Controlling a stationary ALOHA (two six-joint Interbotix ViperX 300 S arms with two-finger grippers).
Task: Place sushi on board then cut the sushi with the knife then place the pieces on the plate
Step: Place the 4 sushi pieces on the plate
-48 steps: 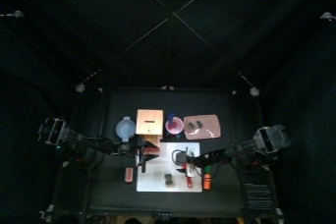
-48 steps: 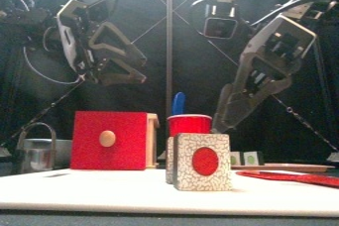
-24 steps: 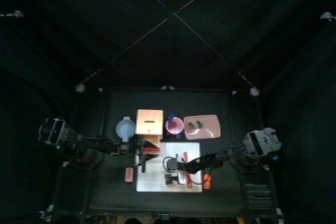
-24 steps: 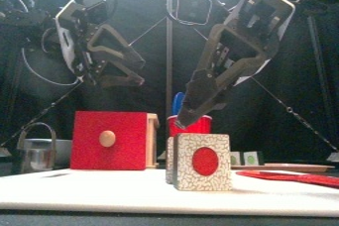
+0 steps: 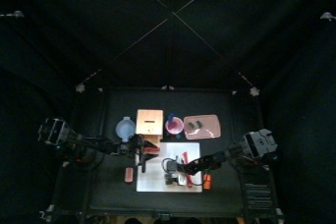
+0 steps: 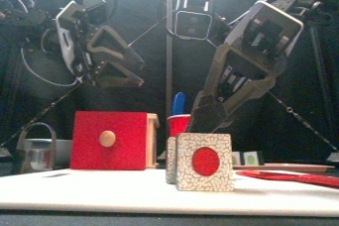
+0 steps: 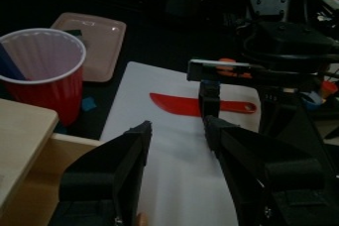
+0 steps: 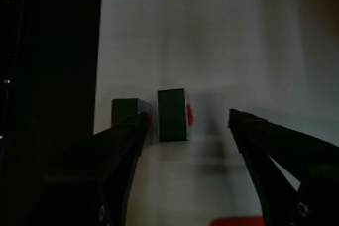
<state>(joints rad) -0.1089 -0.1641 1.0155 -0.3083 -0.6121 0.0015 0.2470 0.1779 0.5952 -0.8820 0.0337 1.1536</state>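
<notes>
Containers:
- Red cup (image 6: 189,123) stands at 12 o'clock of the white board (image 5: 180,176), upright. It holds a blue knife (image 6: 179,102) with its handle sticking up above the rim.
- Pink tray (image 5: 202,126) lies flat on the table (image 5: 230,196), just beside the cup at its 3 o'clock. Two small dark pieces lie on it.
- Blue-grey bowl (image 5: 125,127) sits at 10 o'clock of the board. Contents cannot be told.
- Wooden box (image 6: 111,139) stands between bowl and cup, its red drawer front facing the table's front edge.

Task items:
- Sushi roll (image 8: 171,114) stands on the board, at the middle of the board's front half as seen from above.
- Right wrist view shows two dark blocks side by side with a narrow gap between them, and a red spot on one.
- Front view shows a pale speckled end face with a red centre.
- Red knife (image 7: 199,104) lies flat on the board at 1 o'clock of the roll, apart from it.

Fingers:
- Right fingers (image 5: 188,169): spread wide and holding nothing, above the board, one finger on each side of the roll's back piece. Contact with the roll cannot be told.
- Left fingers (image 5: 145,155): spread apart and empty, over the board's 9 o'clock edge near the box.
</notes>
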